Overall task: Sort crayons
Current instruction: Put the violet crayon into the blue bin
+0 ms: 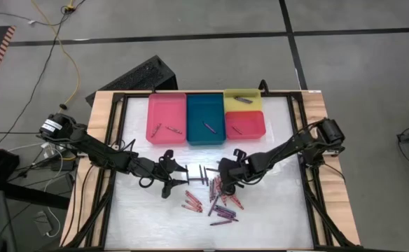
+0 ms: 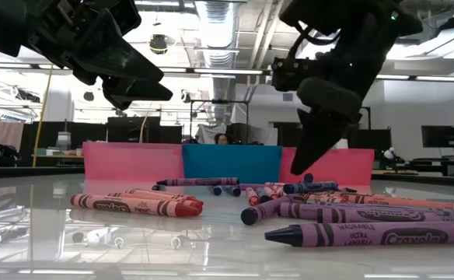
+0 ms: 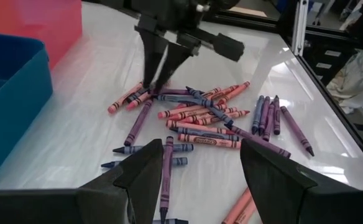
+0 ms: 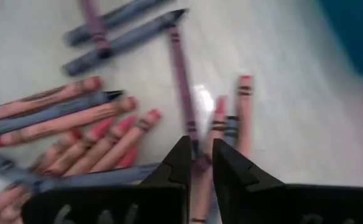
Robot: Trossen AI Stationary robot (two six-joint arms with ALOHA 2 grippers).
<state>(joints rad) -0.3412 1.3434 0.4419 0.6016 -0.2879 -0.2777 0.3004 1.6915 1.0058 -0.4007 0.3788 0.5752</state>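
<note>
From above, the crayons lay scattered on the table in front of the teal tray, the left gripper just beside them. At table height, the right gripper pointed down into the pile. The left wrist view showed its own fingers spread wide, holding nothing. In the right wrist view, narrowly parted fingertips straddled a purple crayon.

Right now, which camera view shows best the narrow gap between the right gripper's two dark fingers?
The right wrist view: the right gripper fills it, fingers nearly together above a purple crayon. The left wrist view shows it from afar; high and low views hide the gap.
</note>
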